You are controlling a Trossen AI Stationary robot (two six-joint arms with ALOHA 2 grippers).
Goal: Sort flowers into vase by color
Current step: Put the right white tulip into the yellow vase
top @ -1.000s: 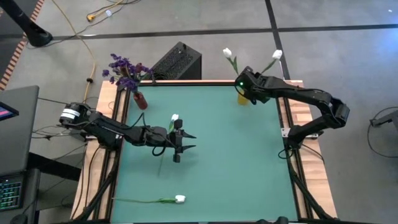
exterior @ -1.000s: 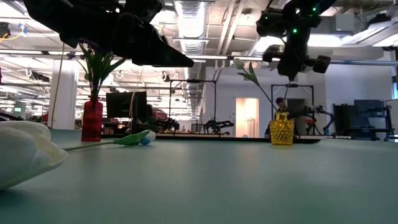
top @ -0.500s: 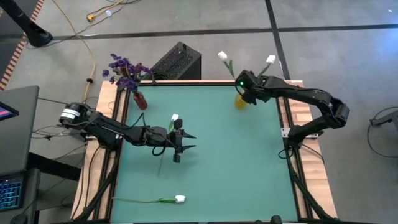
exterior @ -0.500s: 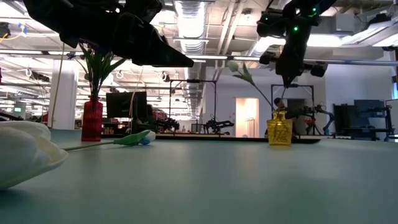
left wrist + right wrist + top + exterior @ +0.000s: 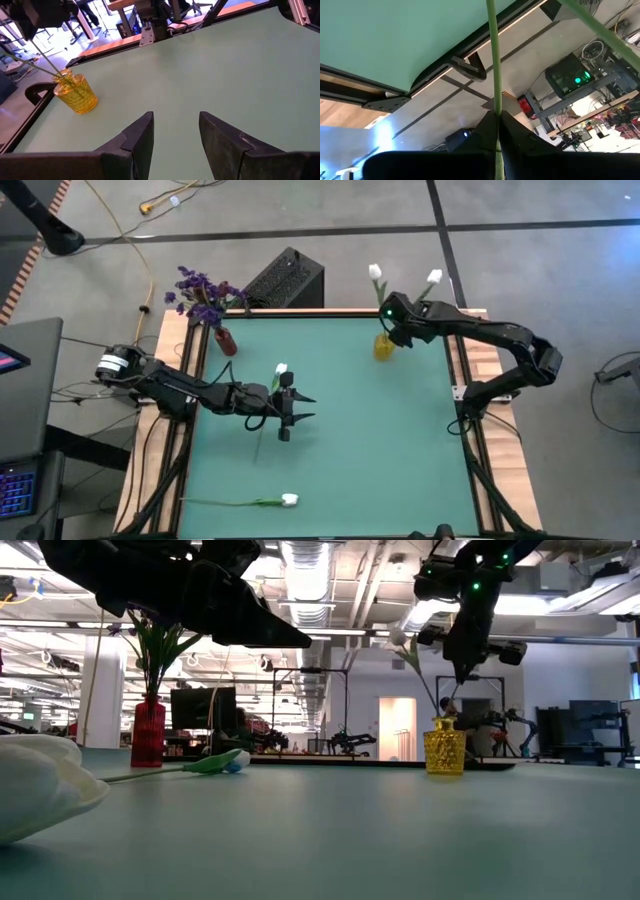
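A loose white tulip [image 5: 288, 500] lies on the tabletop [image 5: 380, 440] near edge, stem sideways. Left end effector [image 5: 290, 407] hovers mid-table, part open, empty — nearer that tulip. Far corner: right end effector [image 5: 392, 332], pinched on a white-tulip stem [image 5: 493, 70] in the yellow vase [image 5: 384, 346].

We see even, bright overhead light on the tabletop [image 5: 380, 440], casting only faint shadows. At table level, ceiling strip lights [image 5: 310, 565] glare, and the white bloom [image 5: 35, 785] at the near edge is out of focus.
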